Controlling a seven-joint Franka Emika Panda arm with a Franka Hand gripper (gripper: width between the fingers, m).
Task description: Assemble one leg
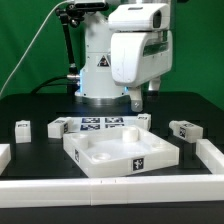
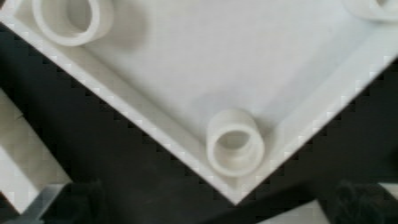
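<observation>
The large white tray piece (image 1: 120, 152) lies in the middle of the black table. Small white legs with marker tags lie around it: one at the exterior view's left (image 1: 22, 128), one beside it (image 1: 57, 127), one at the right (image 1: 183, 130). My gripper (image 1: 137, 101) hangs open and empty just above the tray's far right corner, apart from every leg. In the wrist view the gripper (image 2: 210, 205) looks down on a corner of the tray (image 2: 196, 80) with a round socket (image 2: 237, 143). Its dark fingertips (image 2: 54, 203) stand wide apart.
The marker board (image 1: 100, 123) lies behind the tray, in front of the arm's base. Another small white block (image 1: 145, 119) sits by the tray's far right corner. White rails border the table at the front (image 1: 110, 190), right (image 1: 210, 155) and left (image 1: 4, 153).
</observation>
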